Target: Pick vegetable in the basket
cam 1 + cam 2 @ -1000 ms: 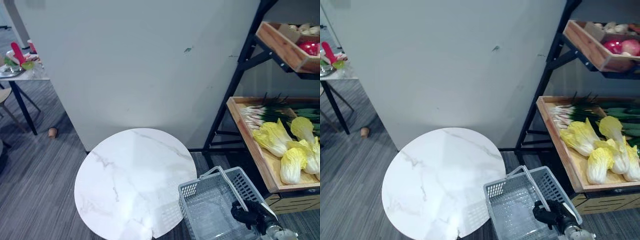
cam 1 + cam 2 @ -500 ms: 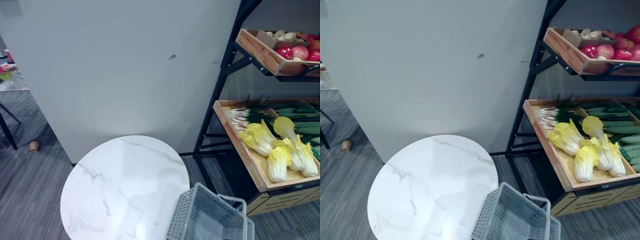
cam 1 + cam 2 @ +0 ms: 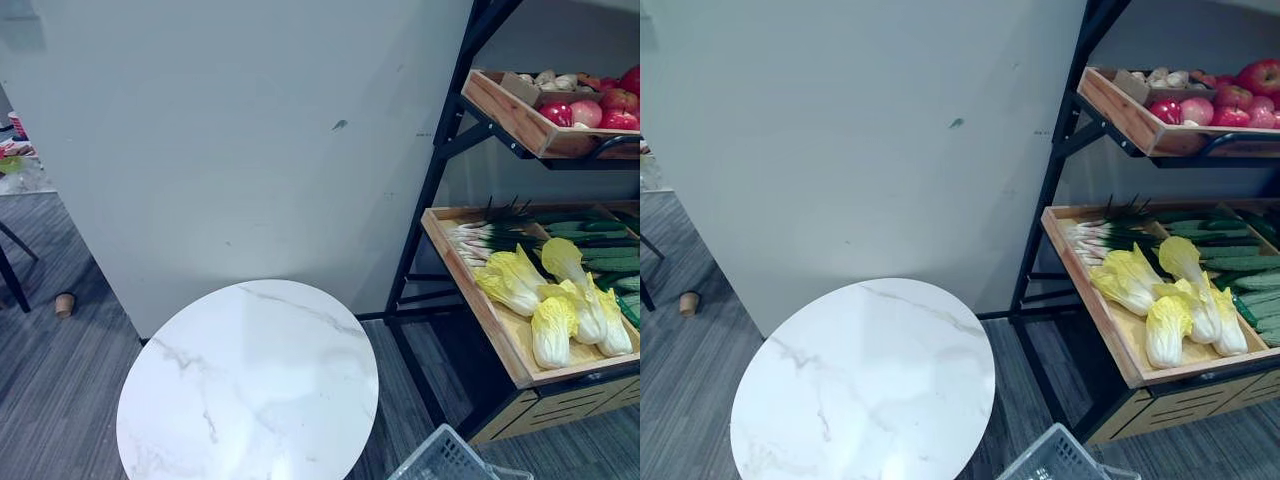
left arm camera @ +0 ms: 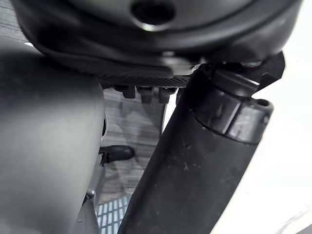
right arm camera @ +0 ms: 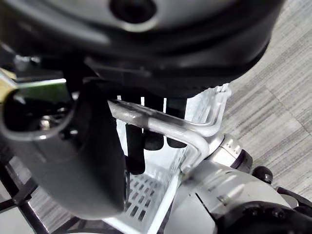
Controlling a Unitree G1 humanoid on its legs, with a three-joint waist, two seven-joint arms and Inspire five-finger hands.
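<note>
Right wrist view: the right hand (image 5: 73, 151) is gripping the grey basket (image 5: 146, 195), its fingers (image 5: 135, 148) curling round the plastic handle (image 5: 161, 124).
Both eye views are showing just a corner of the basket at the bottom edge, beside the round marble table (image 3: 248, 385); half a second ago far more of it was showing. Napa cabbages (image 3: 552, 335) are lying on the rack's lower wooden tray (image 3: 478, 305), most with long axes running front to back and white stems pointing frontward. The left hand (image 4: 204, 161) is hanging by the table; it is holding nothing.
</note>
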